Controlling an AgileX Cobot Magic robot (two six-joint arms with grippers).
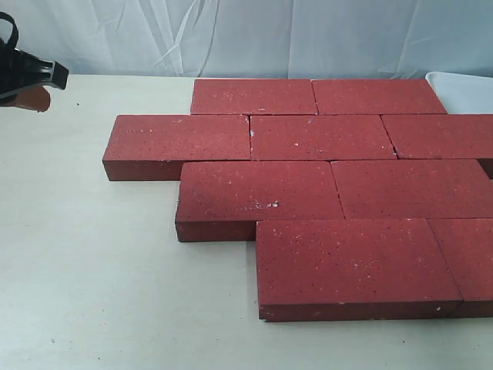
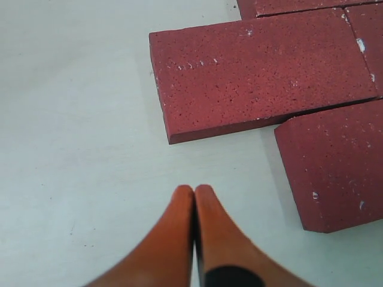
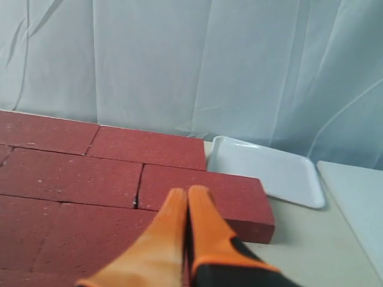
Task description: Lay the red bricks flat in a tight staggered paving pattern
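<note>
Several dark red bricks (image 1: 323, 137) lie flat in four staggered rows on the pale table (image 1: 92, 270), edges touching. The row ends step in and out on the left side (image 1: 181, 146). My left gripper (image 1: 27, 85) hovers at the far left edge of the exterior view, away from the bricks. In the left wrist view its orange fingers (image 2: 193, 190) are pressed together, empty, above bare table short of a brick corner (image 2: 251, 72). My right gripper (image 3: 187, 192) is shut and empty, above the bricks (image 3: 203, 191) near their right end.
A white tray (image 3: 263, 170) sits on the table just beyond the right end of the bricks, also at the exterior view's right edge (image 1: 462, 81). A pale blue curtain (image 1: 269, 35) hangs behind the table.
</note>
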